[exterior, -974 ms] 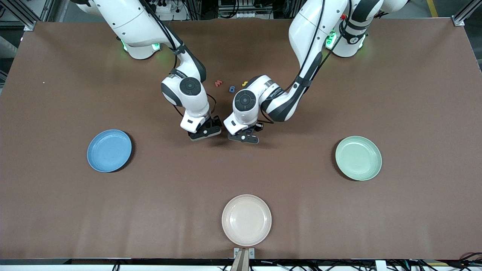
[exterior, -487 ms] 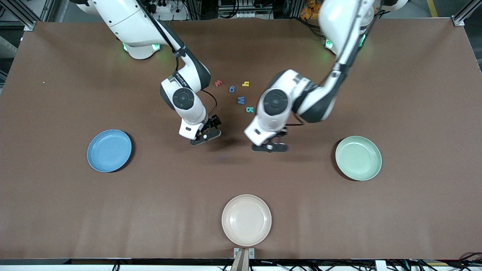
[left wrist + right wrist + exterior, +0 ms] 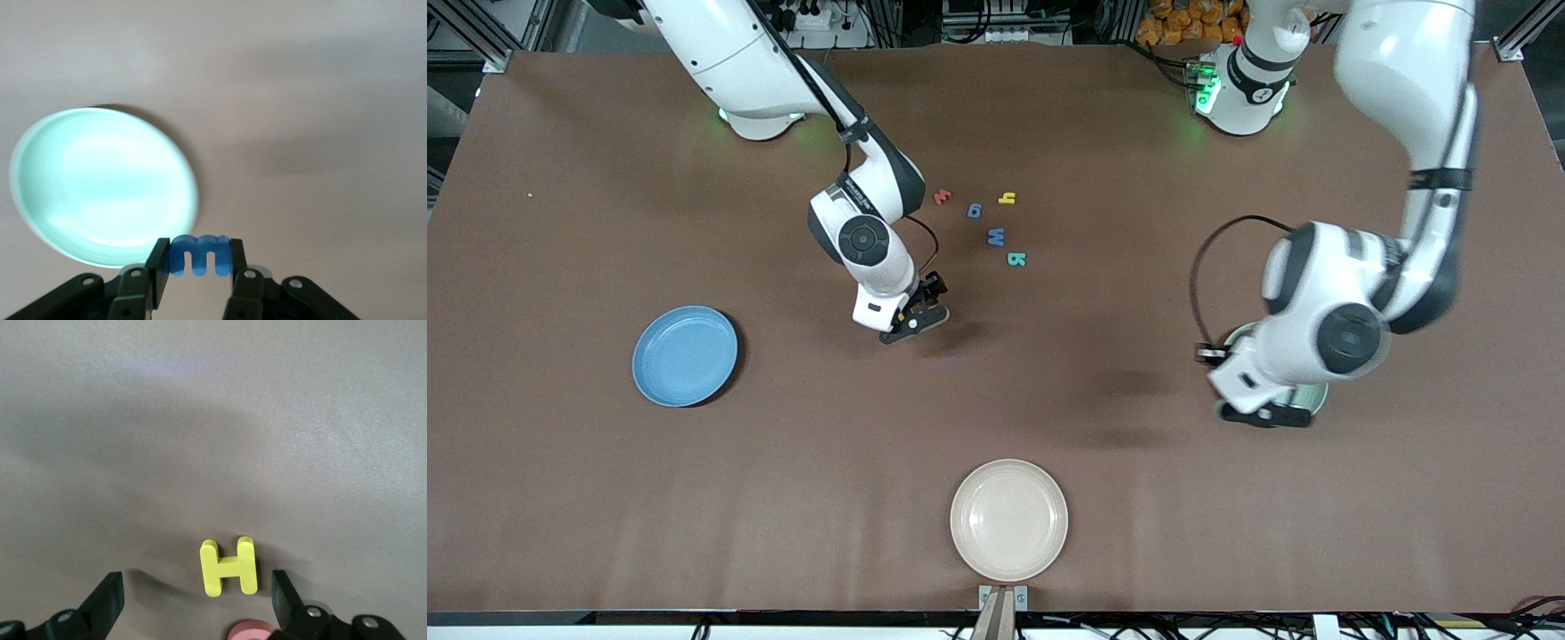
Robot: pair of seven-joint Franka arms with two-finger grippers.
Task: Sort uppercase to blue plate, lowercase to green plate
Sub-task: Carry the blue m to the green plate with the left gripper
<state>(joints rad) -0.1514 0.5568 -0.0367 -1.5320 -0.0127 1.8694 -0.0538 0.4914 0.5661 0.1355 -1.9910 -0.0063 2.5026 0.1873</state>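
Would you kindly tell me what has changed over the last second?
The left tool, shut on a small blue foam letter, swung from table centre to over the pale green plate. The right tool stayed low, open around the yellow foam H. Plates unmoved.

**Three cameras, one table**

The front view looks steeply down from high across the brown table (image 3: 605,498), facing the arm bases at twelve o'clock; the left wrist view looks down close over the round pale mint-green plate (image 3: 100,187), shared with the front view (image 3: 1312,400); the right wrist view sits close above the small yellow foam H (image 3: 229,567).
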